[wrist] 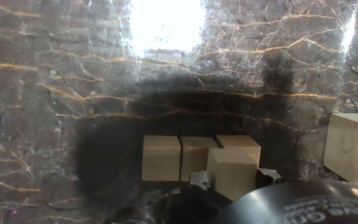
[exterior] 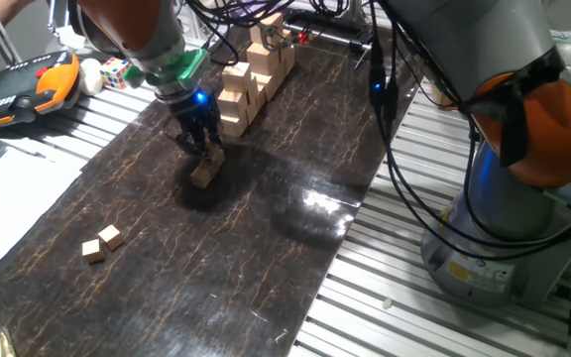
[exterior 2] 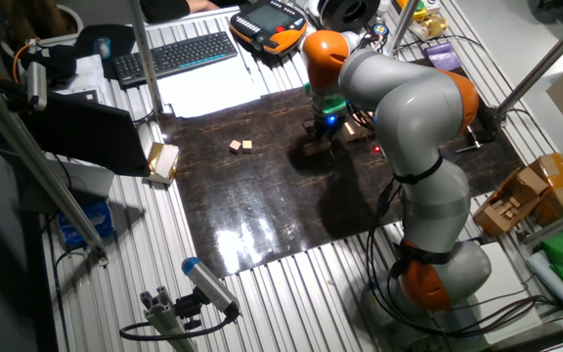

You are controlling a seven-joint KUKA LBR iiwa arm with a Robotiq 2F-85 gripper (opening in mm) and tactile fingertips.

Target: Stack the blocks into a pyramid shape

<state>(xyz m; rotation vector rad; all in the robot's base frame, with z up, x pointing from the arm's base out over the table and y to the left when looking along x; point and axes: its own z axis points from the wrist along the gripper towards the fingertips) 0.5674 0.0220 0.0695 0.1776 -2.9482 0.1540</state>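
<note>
Tan wooden cube (wrist: 232, 171) being released by gripper (wrist: 229, 180) atop row of three cubes (wrist: 161, 158); two spare cubes (exterior: 101, 243) well apart from the row.

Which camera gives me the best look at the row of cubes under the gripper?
The hand view: the row of cubes sits low in the frame, three side by side, a fourth raised in front. One fixed view shows only a small heap below the gripper; the other shows a speck.
</note>
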